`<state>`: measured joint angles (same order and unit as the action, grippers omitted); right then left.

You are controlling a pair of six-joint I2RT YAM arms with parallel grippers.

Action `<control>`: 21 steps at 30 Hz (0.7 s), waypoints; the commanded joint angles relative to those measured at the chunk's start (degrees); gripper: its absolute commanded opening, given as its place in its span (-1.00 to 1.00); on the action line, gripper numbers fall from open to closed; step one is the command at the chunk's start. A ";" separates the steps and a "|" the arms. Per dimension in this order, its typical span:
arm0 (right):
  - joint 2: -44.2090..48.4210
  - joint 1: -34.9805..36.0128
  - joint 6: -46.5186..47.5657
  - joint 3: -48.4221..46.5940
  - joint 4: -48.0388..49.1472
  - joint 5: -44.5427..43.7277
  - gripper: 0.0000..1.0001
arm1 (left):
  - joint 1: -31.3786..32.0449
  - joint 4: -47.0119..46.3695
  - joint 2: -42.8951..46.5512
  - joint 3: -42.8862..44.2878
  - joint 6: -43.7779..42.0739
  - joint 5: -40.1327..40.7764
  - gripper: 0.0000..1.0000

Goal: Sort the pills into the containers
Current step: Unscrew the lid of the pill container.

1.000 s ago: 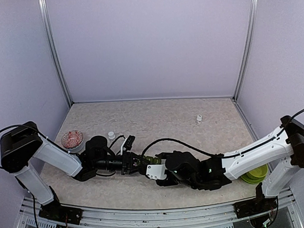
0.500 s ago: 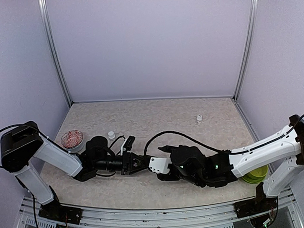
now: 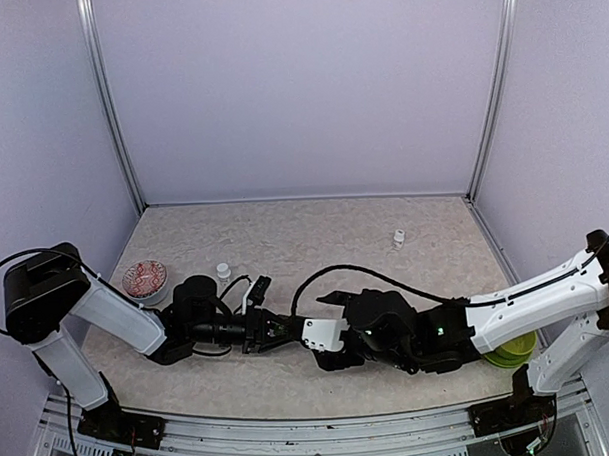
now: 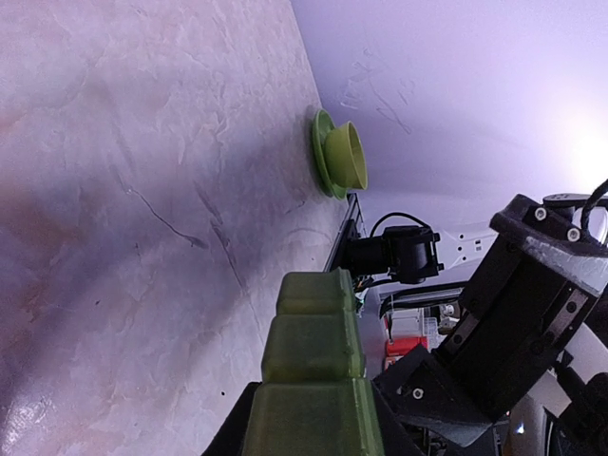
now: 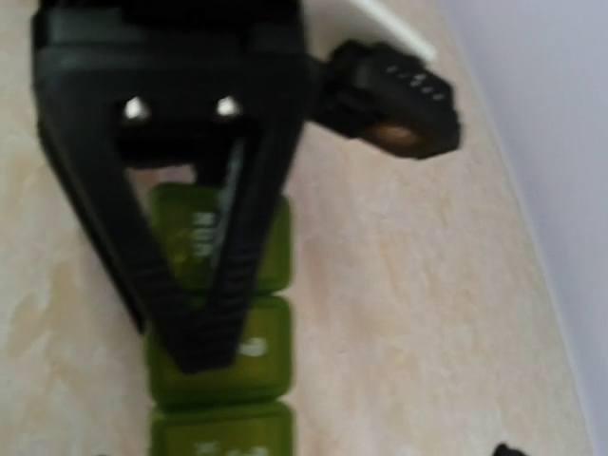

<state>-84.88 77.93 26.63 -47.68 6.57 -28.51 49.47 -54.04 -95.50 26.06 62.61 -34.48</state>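
Step looks like opening the green pill organizer (image 5: 218, 313), at near-centre of the worktop (image 3: 335, 237). Left gripper (image 3: 273, 331) is clamped on its end. Right gripper (image 3: 318, 333) faces it, seemingly spread, holding nothing. Next: right needs a square bite on one lid.

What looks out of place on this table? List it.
Nothing spilled or broken shows. One small white bottle sits alone at the back right of the table, far from the red-and-white patterned bowl at the left. The green pill box is not lying loose: the left gripper is shut on it.
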 commanded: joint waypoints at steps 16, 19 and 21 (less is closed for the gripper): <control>-5.27 -0.03 0.84 -0.78 5.90 -8.54 0.69 | 0.36 -2.05 -0.48 -0.20 -0.65 -0.46 -0.47; -4.62 -0.03 1.42 -0.38 6.68 -10.47 0.67 | 0.36 -2.30 -0.87 -0.27 -0.64 -0.42 -0.47; -4.08 -0.01 1.46 -0.19 6.80 -10.93 0.66 | 0.36 -2.30 -1.30 -0.16 -0.65 -0.41 -0.47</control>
<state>-91.57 77.93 27.66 -47.94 10.04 -36.36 49.56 -55.27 -95.64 26.06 62.63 -34.41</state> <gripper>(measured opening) 0.833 0.268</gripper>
